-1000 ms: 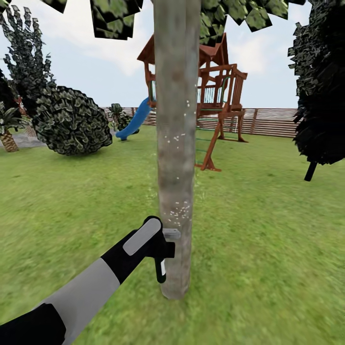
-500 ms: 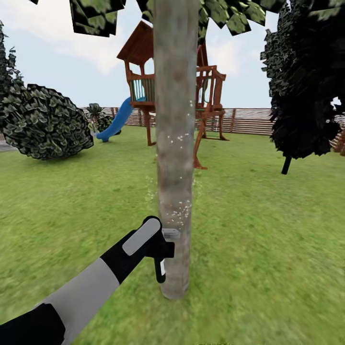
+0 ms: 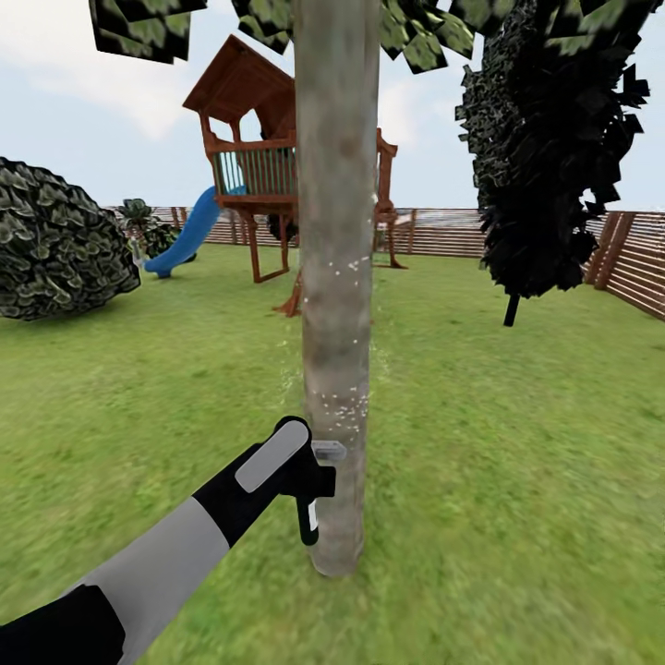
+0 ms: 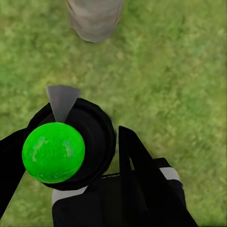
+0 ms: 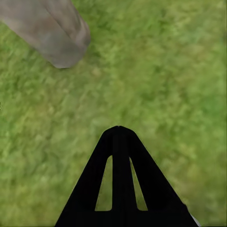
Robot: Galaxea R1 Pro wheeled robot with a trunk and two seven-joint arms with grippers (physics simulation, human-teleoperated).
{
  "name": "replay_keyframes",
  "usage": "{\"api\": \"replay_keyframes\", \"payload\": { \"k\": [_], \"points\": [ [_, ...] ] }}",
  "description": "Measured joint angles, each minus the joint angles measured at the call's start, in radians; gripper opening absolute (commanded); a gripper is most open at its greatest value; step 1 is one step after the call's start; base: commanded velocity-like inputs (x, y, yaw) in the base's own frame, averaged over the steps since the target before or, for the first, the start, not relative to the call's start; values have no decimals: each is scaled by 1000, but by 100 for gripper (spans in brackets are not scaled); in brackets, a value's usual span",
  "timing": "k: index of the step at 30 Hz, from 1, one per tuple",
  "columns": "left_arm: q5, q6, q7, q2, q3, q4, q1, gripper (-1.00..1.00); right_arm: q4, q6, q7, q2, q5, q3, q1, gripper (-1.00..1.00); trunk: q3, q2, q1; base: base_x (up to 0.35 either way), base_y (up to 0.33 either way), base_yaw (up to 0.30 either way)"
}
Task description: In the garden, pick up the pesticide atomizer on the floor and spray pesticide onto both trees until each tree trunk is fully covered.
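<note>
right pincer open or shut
Shut, empty. In the right wrist view the right pincer has its two dark fingers meeting at a single tip, with only grass behind them.

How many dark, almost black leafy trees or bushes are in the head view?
2. A round dark bush sits at the left edge, and a dark thin-stemmed tree stands right of the tree trunk. More may be hidden behind the trunk.

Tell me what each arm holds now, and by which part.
The left gripper holds the sprayer by its black body, nozzle toward the tree trunk. The right gripper holds nothing.
</note>
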Motion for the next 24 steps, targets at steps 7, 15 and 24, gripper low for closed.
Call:
{"api": "replay_keyframes", "payload": {
  "k": [7,15,24],
  "points": [
    [0,0,0,0,0,0,0,-100,0,0,0,0,-1,-1,0,-100,0,0,0,0,350,-246],
    [0,0,0,0,1,0,0,-100,0,0,0,0,-2,-1,0,-100,0,0,0,0,350,-246],
    [-2,1,0,0,4,1,0,-100,0,0,0,0,3,-1,0,-100,0,0,0,0,288,-168]
  ]
}}
